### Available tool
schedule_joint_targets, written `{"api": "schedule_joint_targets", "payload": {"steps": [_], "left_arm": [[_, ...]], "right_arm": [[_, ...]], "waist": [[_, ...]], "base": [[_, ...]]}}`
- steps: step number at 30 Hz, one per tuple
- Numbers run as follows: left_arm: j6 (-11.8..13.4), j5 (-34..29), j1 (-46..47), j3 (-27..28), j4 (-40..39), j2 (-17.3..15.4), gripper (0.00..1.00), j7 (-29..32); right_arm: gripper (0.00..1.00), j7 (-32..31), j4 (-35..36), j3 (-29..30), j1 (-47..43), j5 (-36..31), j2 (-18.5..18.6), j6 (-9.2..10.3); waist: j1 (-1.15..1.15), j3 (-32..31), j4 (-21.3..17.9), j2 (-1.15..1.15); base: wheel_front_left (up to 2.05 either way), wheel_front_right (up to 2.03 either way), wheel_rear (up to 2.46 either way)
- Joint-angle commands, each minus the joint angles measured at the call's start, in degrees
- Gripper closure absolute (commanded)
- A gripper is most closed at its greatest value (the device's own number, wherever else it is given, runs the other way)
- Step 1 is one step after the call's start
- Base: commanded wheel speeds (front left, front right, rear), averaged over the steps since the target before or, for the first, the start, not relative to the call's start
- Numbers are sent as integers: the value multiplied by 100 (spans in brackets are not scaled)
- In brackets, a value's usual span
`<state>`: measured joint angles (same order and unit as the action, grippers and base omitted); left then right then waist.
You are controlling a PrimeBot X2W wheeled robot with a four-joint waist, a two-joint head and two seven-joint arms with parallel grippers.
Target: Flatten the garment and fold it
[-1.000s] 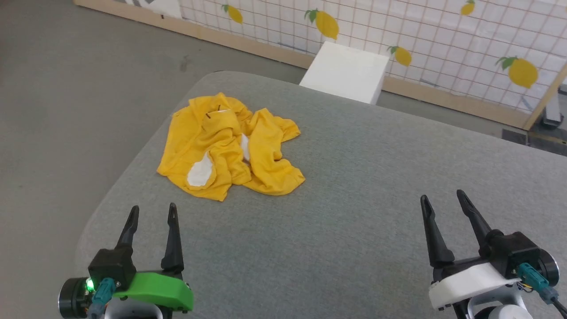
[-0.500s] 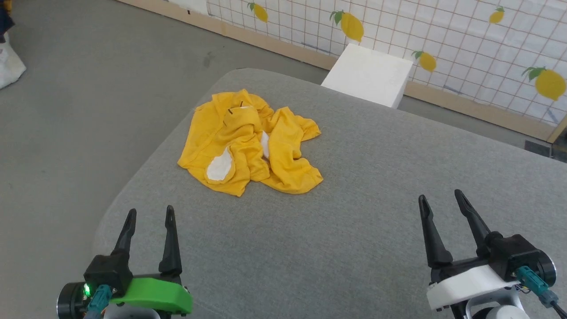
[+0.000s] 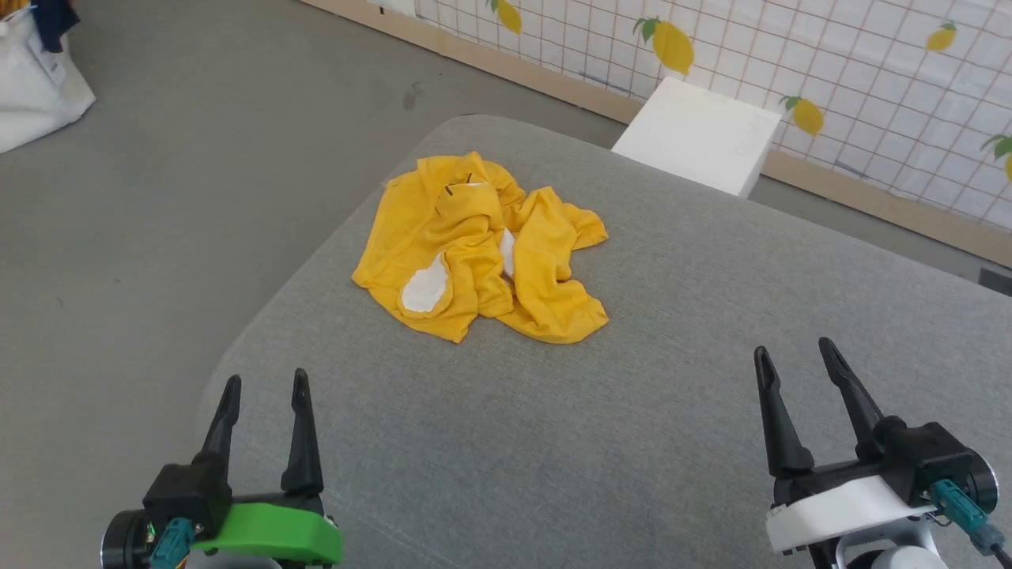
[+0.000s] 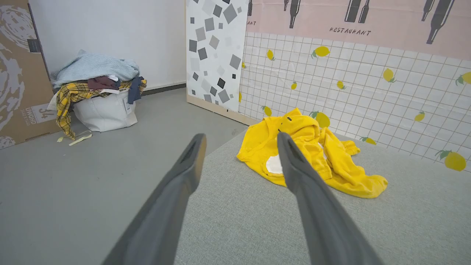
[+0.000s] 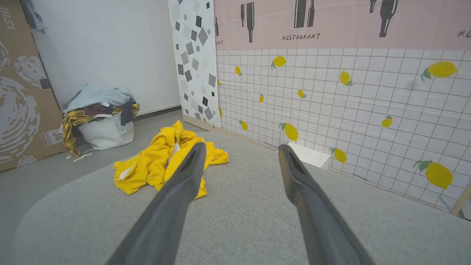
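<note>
Nothing of the job looks done yet: the garment (image 3: 482, 245) lies crumpled in a heap on the far left part of the grey padded table (image 3: 672, 411), so flattening and folding both remain. The left gripper (image 3: 266, 378) and right gripper (image 3: 793, 348) hover over the near edge, well apart from it, fingers spread and empty. Beyond the table are a white box (image 3: 696, 134), a lemon-printed backdrop (image 3: 870, 63) and grey floor (image 3: 158, 197).

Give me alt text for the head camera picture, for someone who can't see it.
A crumpled yellow T-shirt with white patches lies on the far left part of a grey padded table. The left gripper and right gripper hover open and empty at the bottom corners, apart from it. A white box stands beyond.
</note>
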<state>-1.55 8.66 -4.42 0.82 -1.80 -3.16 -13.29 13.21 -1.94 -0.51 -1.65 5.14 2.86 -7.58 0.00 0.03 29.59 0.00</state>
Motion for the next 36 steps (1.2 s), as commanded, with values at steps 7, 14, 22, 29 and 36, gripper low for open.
{"api": "schedule_joint_targets", "payload": {"steps": [7,14,22,29,36], "left_arm": [[-54,101,-149,-10,-25,28,0,-144],[-56,137,-130,-38,-36,28,0,-171],[-100,226,34,-95,-125,28,0,-171],[-453,248,1404,-442,-303,-449,0,406],[-579,640,3323,-816,246,-1277,0,1759]], "right_arm": [[0,151,-16,10,-112,66,1,9],[0,179,17,28,-128,31,1,9],[0,179,47,68,-101,-29,1,9],[0,179,236,204,-60,-210,1,9],[0,172,632,185,205,-551,1,9]], "waist": [[0,-26,144,0],[0,31,168,0],[0,120,155,0],[0,417,149,0],[0,1059,-162,0]], "base": [[0,0,0],[0,0,0],[0,0,0],[0,0,0],[0,0,0]]}}
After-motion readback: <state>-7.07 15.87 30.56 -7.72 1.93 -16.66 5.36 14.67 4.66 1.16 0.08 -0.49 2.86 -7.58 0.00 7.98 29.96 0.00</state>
